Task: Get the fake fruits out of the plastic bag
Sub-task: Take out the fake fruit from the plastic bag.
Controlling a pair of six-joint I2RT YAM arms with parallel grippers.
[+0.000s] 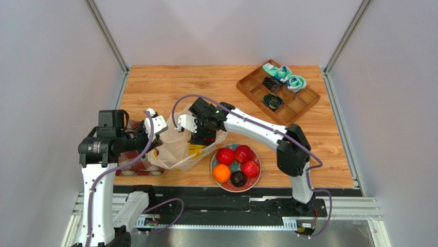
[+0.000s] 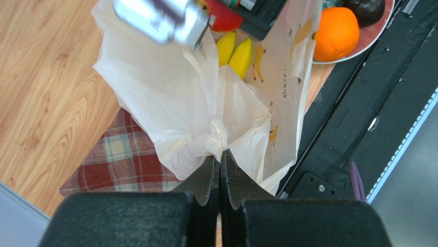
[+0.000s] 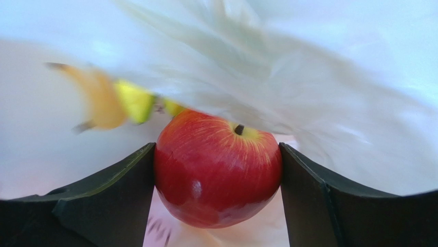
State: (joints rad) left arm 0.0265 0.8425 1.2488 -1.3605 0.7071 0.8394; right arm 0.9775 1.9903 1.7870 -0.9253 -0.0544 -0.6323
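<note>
The cream plastic bag (image 1: 177, 149) lies left of the plate, its mouth toward my right arm. My left gripper (image 2: 220, 157) is shut on a bunched bit of the bag (image 2: 180, 103) and holds it up. My right gripper (image 3: 217, 146) is inside the bag, both fingers pressed against a red apple (image 3: 216, 175). Yellow bananas (image 2: 235, 51) lie in the bag mouth beside it. From above, the right gripper (image 1: 203, 135) reaches into the bag opening. On the plate (image 1: 229, 188) sit two red round fruits (image 1: 225, 155), a strawberry (image 1: 250, 169), an orange (image 1: 221, 173) and a dark round fruit (image 1: 238, 178).
A red plaid cloth (image 1: 131, 162) lies under the bag's left side. A wooden compartment tray (image 1: 247, 85) with small items stands at the back right. The black rail runs along the table's near edge, just below the plate and bag.
</note>
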